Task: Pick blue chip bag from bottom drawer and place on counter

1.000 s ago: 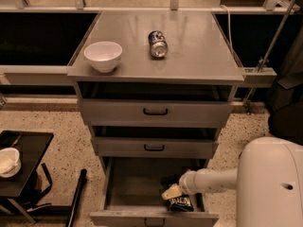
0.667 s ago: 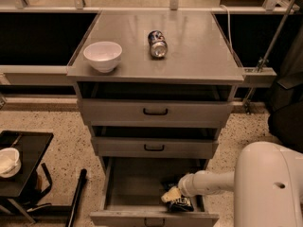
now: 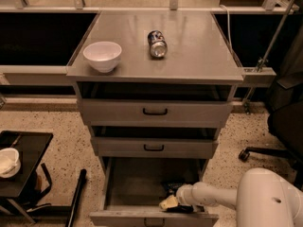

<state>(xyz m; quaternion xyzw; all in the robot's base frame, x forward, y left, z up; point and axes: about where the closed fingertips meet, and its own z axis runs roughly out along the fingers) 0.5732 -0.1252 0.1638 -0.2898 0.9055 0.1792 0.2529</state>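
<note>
gripper (image 3: 168,203) has sunk lower into bottom drawer (image 3: 135,183) onto blue chip bag (image 3: 171,187); grip state can't tell; bag not lifted yet; counter (image 3: 189,56) placement pending

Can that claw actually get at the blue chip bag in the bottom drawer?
Probably yes: the bottom drawer is pulled open, and the claw sits inside it right at the blue chip bag, nothing between them.

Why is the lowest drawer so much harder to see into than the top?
Camera view: the counter catches light with a soft sheen; the bottom drawer sits in shadow, so the blue chip bag is a dark patch beside the pale gripper at the drawer's front right.
</note>
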